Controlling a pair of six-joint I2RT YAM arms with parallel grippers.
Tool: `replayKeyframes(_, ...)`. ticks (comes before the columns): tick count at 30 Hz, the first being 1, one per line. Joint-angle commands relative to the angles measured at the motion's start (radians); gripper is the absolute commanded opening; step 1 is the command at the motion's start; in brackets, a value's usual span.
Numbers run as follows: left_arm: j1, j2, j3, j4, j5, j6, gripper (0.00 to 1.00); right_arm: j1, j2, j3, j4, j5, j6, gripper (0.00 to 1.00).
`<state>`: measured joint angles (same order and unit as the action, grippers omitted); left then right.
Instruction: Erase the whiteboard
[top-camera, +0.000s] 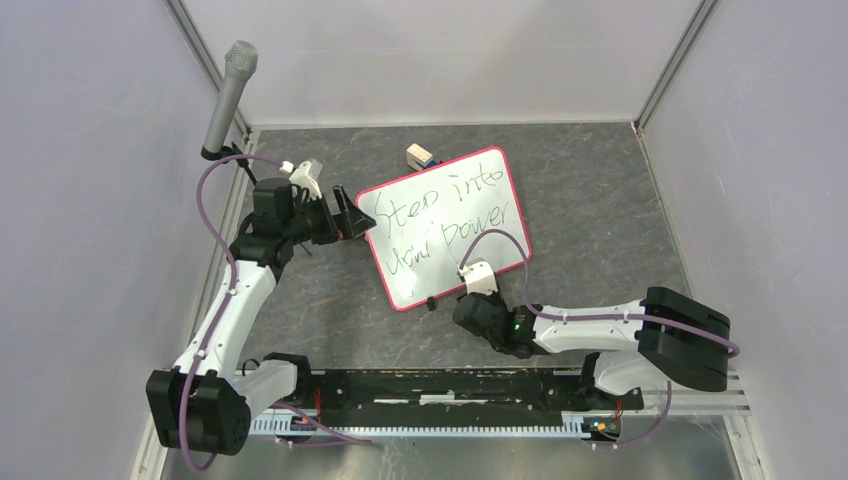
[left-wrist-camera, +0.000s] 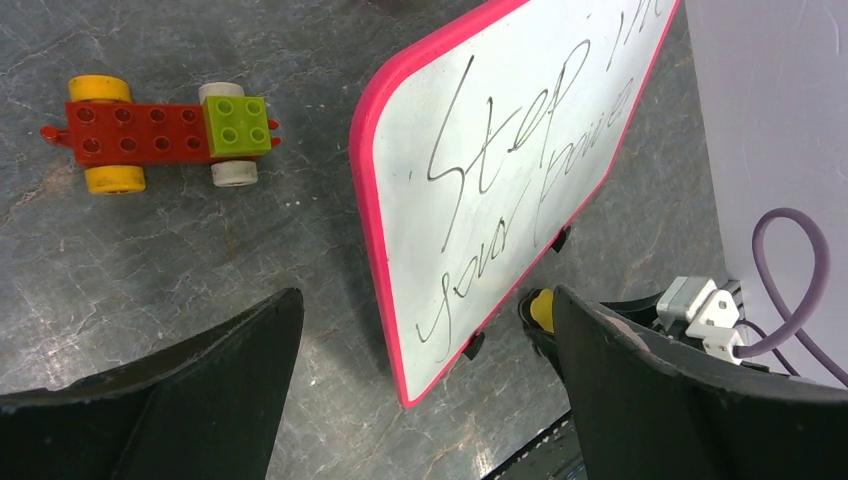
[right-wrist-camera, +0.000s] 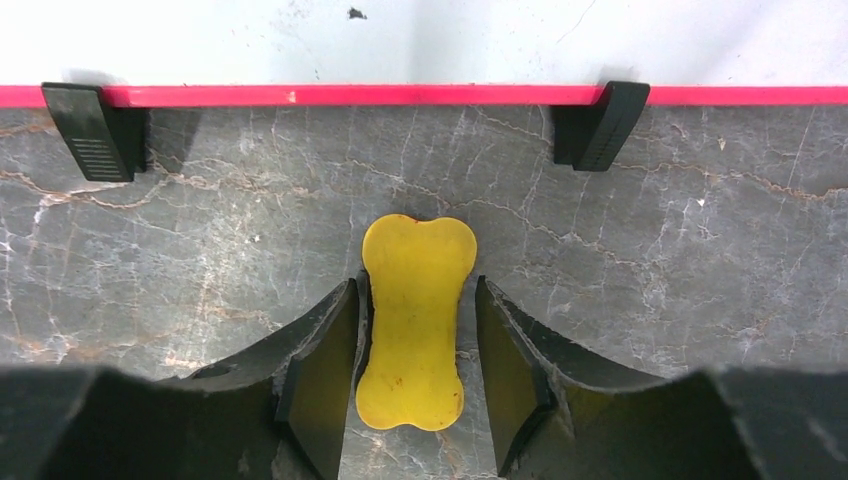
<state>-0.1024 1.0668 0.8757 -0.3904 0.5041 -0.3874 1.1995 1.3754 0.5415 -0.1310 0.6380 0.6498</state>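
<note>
The whiteboard (top-camera: 445, 225) lies flat and tilted on the dark table, with a pink rim and black handwriting; it also shows in the left wrist view (left-wrist-camera: 520, 150) and the right wrist view (right-wrist-camera: 400, 40). My left gripper (top-camera: 350, 215) is open and empty at the board's left edge; in its wrist view (left-wrist-camera: 428, 295) the board's near corner lies between the fingers. My right gripper (right-wrist-camera: 416, 285) sits just off the board's near edge, its jaws a little apart, straddling a yellow bone-shaped eraser (right-wrist-camera: 412, 320) that lies on the table. The eraser also peeks out in the left wrist view (left-wrist-camera: 541, 310).
A red, green and yellow toy brick car (left-wrist-camera: 160, 130) stands by the board's left edge. A grey microphone (top-camera: 228, 95) stands at the far left. Two black clips (right-wrist-camera: 95, 130) (right-wrist-camera: 600, 125) sit on the board's near rim. Walls enclose the table.
</note>
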Motion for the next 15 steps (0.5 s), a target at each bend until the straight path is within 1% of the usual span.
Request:
replayKeyframes(1,0.006,-0.012,-0.011,0.041,0.01,-0.015,1.0,-0.002,-0.013,-0.021,0.033,0.007,0.011,0.5)
replayKeyframes(3,0.004,-0.012,-0.01,0.041,0.01,-0.015,1.0,-0.001,-0.019,-0.025,0.037,0.011,0.007,0.43)
replayKeyframes(6,0.007,-0.014,-0.012,0.041,-0.002,-0.019,1.0,-0.002,-0.022,-0.027,0.05,0.012,-0.006,0.38)
replayKeyframes(8,0.01,-0.016,-0.012,0.045,-0.011,-0.028,1.0,-0.002,-0.033,-0.029,0.073,0.009,-0.033,0.33)
replayKeyframes(13,0.028,-0.032,-0.039,0.12,-0.018,-0.107,1.0,-0.002,-0.103,-0.003,0.123,0.002,-0.176,0.21)
replayKeyframes(15,0.035,-0.038,-0.05,0.169,-0.025,-0.162,1.0,-0.003,-0.136,0.018,0.168,-0.01,-0.252,0.19)
